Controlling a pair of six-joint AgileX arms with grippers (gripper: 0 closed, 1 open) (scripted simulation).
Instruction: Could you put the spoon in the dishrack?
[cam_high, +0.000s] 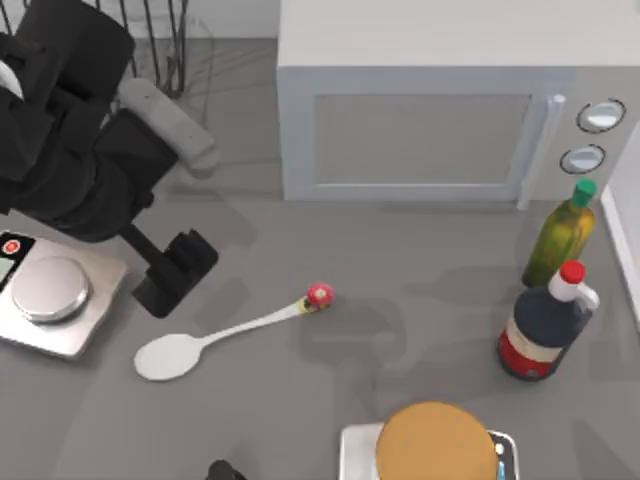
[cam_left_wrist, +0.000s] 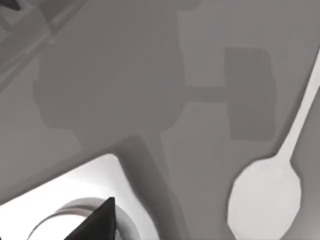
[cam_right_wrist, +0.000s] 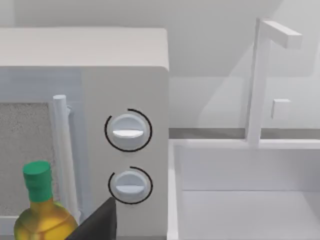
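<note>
left arm reaching in from the table's left, pincer (cam_high: 172, 272) low over the tabletop

Spoon (cam_high: 205, 340): white bowl and handle, red-pink ball at handle end. At 10 o'clock of it, left gripper (cam_high: 175, 270) and arm black, with a grey sleeve. Kitchen scale (cam_high: 55, 300) at 9 o'clock: silver plate, red button. Dishrack (cam_high: 165, 40) at 12 o'clock of the scale: thin black bars. Microwave (cam_high: 440, 110): pale grey, white dials ringed in black. At 5 o'clock of it, oil bottle (cam_high: 560, 235), yellow-green, green cap. Dark bottle (cam_high: 545, 325) at 6 o'clock of that: red label, red cap, white neck. Table (cam_high: 420, 300) grey.
</note>
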